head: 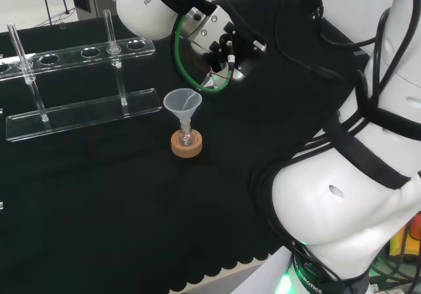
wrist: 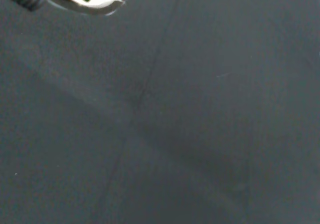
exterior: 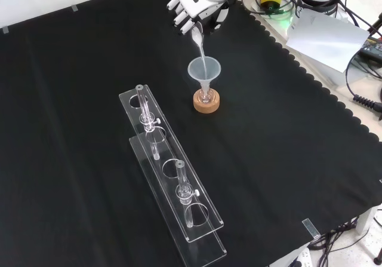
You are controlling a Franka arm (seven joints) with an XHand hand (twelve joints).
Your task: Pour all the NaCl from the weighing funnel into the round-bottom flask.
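One black and white robot hand [exterior: 200,1] reaches in from the top of the front view, its fingers [exterior: 179,13] curled around a slim clear weighing funnel [exterior: 198,40]. The weighing funnel is tilted steeply downward, and its narrow tip sits inside the mouth of a clear cone-shaped plastic funnel [exterior: 205,71]. That cone funnel stands upright in the neck of a small clear round-bottom flask [exterior: 206,95], which rests on a round cork ring stand [exterior: 206,104] on the black cloth [exterior: 286,159]. Nearer the front camera and to the left, well apart from the flask, stands a long clear acrylic rack [exterior: 173,183] holding two upright glass tubes [exterior: 182,183].
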